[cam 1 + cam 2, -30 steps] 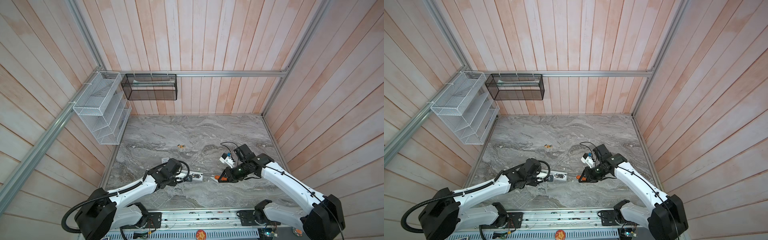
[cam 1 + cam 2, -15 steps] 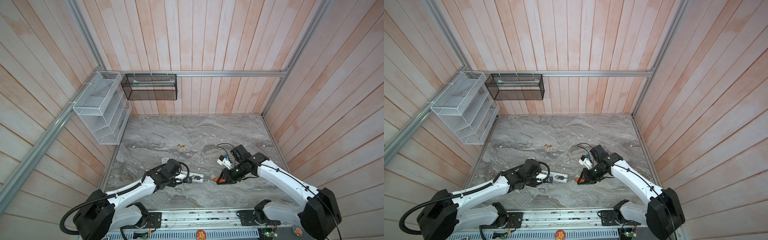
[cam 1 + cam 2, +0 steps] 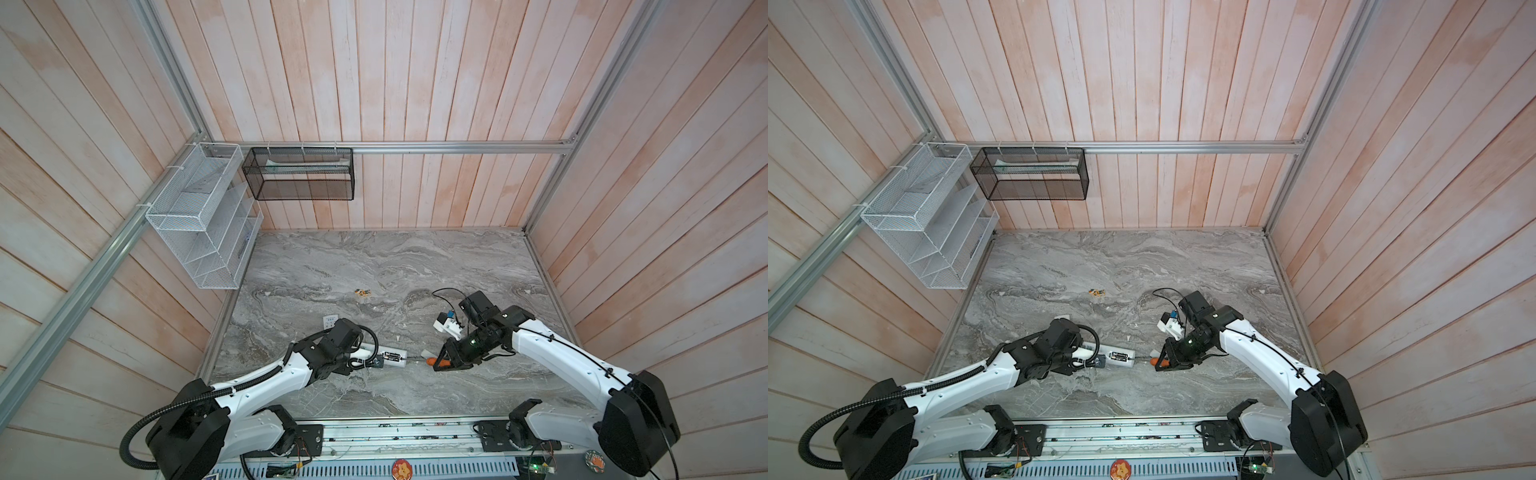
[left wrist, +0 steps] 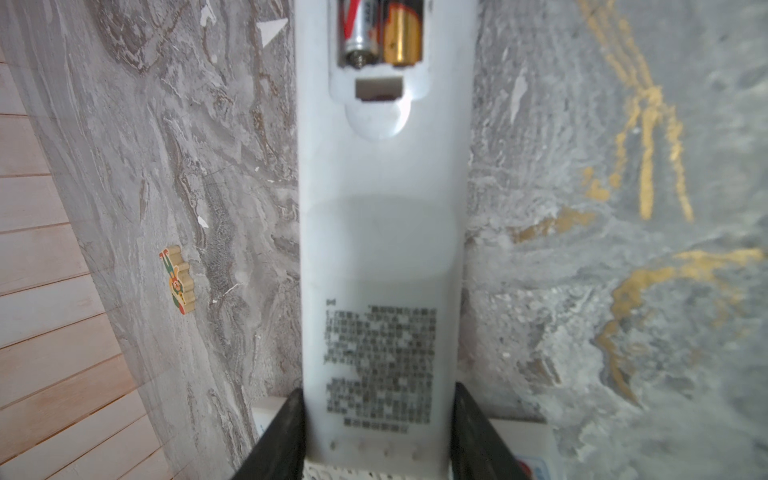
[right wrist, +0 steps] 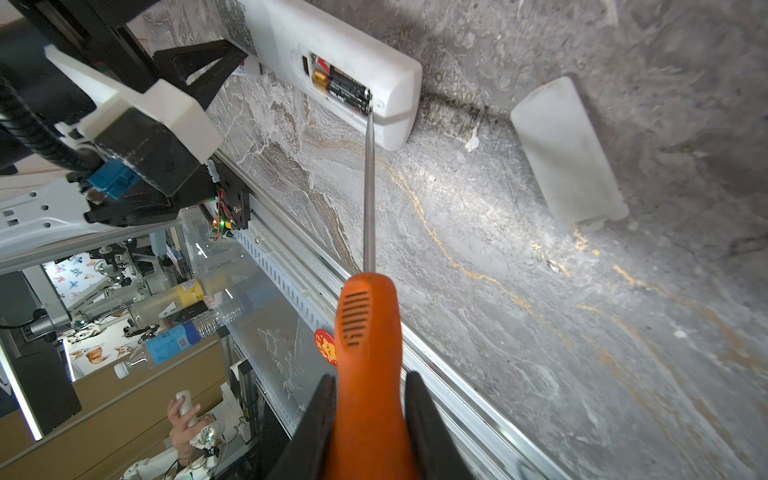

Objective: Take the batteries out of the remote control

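No text can be read outright. The remote control (image 4: 382, 232) carries a block of small print (image 4: 380, 365) on its white back, too blurred to make out, and the batteries (image 5: 345, 89) in its open bay bear white lettering too small to read. Past the tabletop (image 5: 540, 332), a plastic bottle (image 5: 166, 345) wears a blue label with illegible print, and a round red sticker (image 5: 325, 347) on the frame rail (image 5: 286, 286) shows only a cartoon animal.
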Robot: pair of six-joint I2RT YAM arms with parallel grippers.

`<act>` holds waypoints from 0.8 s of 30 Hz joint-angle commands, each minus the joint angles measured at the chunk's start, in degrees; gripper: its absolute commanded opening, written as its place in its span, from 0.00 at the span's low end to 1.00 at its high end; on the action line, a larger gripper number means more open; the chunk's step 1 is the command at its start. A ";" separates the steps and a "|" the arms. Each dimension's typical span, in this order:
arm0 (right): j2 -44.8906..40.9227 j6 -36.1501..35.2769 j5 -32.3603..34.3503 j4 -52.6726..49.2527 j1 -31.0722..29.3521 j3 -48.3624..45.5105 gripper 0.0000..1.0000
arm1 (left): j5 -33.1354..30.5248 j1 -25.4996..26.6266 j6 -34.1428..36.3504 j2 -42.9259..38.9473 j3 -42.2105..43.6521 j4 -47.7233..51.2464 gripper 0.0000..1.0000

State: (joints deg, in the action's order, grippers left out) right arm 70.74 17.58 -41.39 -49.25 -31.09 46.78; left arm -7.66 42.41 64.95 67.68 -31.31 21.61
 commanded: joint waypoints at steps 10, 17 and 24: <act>0.53 -0.45 0.36 2.47 0.41 -1.56 0.00 | 3.08 -0.14 0.91 -0.25 0.08 1.91 0.17; 1.50 -0.62 -0.52 5.09 0.33 -3.09 0.00 | 3.79 -0.14 0.96 0.12 -0.11 2.48 0.17; -0.19 -2.18 -2.34 7.33 -0.09 -3.28 0.00 | 4.34 -0.14 0.92 1.06 -0.42 3.49 0.12</act>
State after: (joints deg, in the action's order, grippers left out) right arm 71.09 16.64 -43.94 -45.21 -30.94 44.16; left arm -7.44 41.71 64.66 67.92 -31.31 23.53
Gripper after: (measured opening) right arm 0.261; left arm 0.500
